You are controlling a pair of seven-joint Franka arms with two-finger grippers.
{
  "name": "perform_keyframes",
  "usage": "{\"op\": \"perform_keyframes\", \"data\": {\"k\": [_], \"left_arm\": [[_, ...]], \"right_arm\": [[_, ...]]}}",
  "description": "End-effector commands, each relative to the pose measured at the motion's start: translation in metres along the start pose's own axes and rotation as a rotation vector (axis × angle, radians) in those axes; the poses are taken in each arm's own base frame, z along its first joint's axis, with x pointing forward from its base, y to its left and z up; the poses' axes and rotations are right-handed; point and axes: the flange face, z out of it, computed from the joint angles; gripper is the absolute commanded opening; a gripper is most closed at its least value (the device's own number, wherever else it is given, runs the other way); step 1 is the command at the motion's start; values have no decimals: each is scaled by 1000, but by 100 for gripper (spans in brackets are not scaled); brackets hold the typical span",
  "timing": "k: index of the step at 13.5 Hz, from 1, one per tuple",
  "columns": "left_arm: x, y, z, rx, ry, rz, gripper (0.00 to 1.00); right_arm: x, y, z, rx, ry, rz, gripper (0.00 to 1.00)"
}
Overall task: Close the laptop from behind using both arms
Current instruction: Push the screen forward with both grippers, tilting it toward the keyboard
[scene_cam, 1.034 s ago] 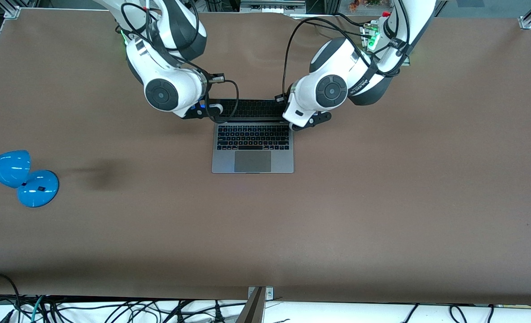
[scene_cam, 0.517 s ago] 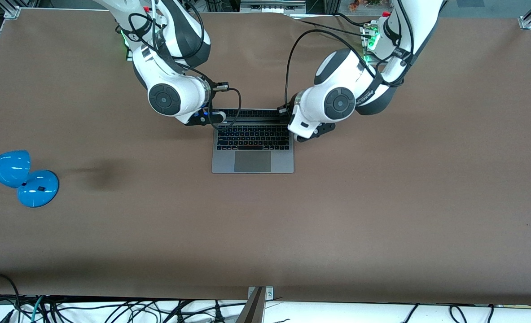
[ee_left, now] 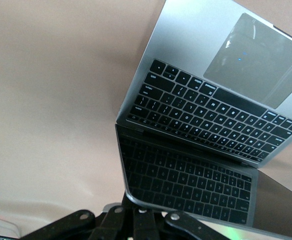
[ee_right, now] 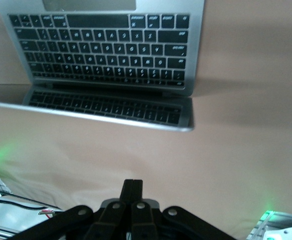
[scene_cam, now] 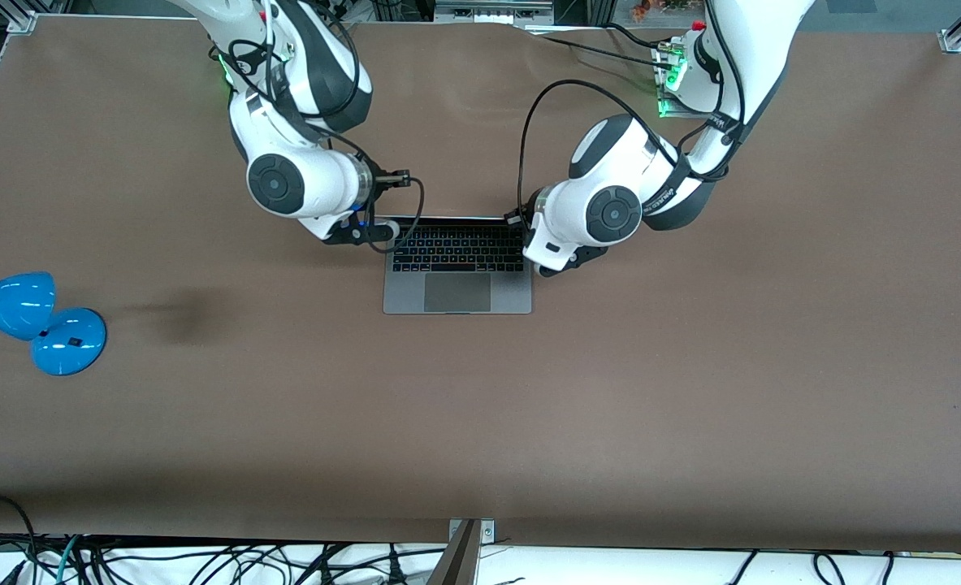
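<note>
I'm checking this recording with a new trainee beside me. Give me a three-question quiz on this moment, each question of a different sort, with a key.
1. True or false: the laptop lid is already flat on its keyboard.
2. Where is the blue lamp? A: on the laptop. B: on the table toward the right arm's end. C: held by an arm.
3. Fill in: the left gripper and the right gripper are both ____.

Key:
1. False; the lid stands partly open, the keyboard reflected in the screen.
2. B.
3. Shut, one at each end of the lid.
</note>
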Motion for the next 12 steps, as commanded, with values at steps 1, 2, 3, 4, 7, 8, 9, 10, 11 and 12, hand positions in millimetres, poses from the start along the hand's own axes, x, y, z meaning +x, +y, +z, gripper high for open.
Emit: {"op": "perform_keyframes", "data": {"k": [1, 2, 3, 4, 7, 8, 9, 10, 11, 12], "left_arm": [[11, 5, -4, -2, 22, -4, 0], [16, 8, -7, -8, 27, -2, 0], [19, 9, -8, -6, 36, -3, 0], [21, 9, -6, -1, 36, -3, 0], [26, 8, -4, -1, 35, -9, 0], [28, 8, -2, 0, 32, -11, 0], [33, 6, -1, 2, 31, -20, 0], [36, 9, -6, -15, 44, -18, 0], [40, 12, -3, -20, 42, -20, 0], [44, 13, 1, -23, 41, -22, 0]], "right_arm": [[15, 11, 8, -26, 25, -11, 0], [20, 15, 7, -30, 47, -12, 0], [24, 16, 7, -32, 64, -16, 0], [26, 16, 7, -32, 74, -23, 0], [34, 19, 1, -16, 117, -18, 0], [38, 18, 2, -9, 140, -20, 0], [42, 17, 0, -1, 167, -23, 0], [46, 17, 3, 1, 169, -20, 0], [48, 15, 5, 1, 168, -22, 0], [51, 13, 10, -2, 163, -20, 0]]}}
